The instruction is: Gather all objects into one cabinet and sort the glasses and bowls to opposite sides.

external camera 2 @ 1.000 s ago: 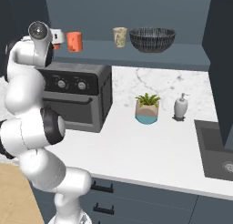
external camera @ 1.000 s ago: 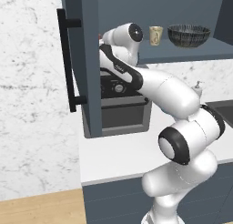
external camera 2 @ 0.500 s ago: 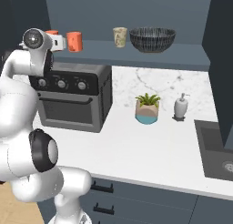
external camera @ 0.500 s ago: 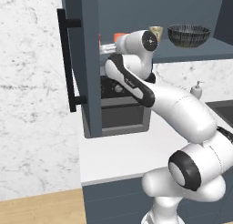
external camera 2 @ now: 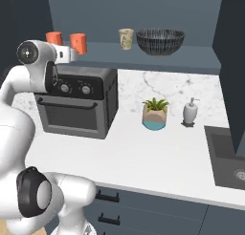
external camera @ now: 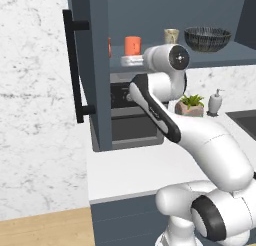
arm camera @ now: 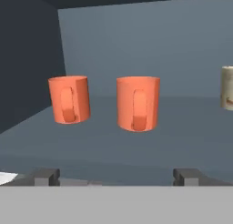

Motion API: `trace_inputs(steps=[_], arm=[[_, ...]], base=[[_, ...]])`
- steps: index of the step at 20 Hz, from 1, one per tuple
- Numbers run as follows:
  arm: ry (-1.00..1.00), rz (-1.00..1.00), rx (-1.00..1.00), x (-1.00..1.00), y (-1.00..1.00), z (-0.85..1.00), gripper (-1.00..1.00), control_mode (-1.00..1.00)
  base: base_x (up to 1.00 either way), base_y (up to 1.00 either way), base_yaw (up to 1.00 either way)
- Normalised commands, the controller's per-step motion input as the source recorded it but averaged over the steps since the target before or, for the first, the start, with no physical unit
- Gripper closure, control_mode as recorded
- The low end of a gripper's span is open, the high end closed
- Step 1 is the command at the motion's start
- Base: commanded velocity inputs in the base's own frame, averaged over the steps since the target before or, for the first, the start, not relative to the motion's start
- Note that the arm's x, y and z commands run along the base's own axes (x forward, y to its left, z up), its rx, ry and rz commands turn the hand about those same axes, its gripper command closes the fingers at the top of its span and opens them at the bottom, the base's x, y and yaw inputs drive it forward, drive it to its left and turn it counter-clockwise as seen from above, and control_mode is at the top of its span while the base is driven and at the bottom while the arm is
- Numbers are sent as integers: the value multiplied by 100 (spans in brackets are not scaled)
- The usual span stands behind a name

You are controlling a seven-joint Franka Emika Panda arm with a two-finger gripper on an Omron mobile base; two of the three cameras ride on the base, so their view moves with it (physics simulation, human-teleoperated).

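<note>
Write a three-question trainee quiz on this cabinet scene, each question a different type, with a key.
1. True or false: the gripper is shut on an orange cup.
2. Multiple choice: in the right base view, what stands immediately left of the dark bowl on the cabinet shelf?
A. the soap dispenser
B. the beige cup
C. the plant pot
3. Fill in: the hand view shows ____ orange cups side by side, both standing upright.

Key:
1. False. Its fingers are spread wide and hold nothing; the nearer orange cup stands ahead of it.
2. B, the beige cup.
3. Two; the second orange cup stands to the left.
</note>
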Motion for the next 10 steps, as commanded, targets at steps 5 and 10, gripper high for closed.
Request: trace_inputs(steps=[5,10], arm=[[0,-9,0,-54,-37,6,-100,-100],[1,-8,0,-51,-67,27,-100,-100]], base=[[0,0,0],[0,0,0]])
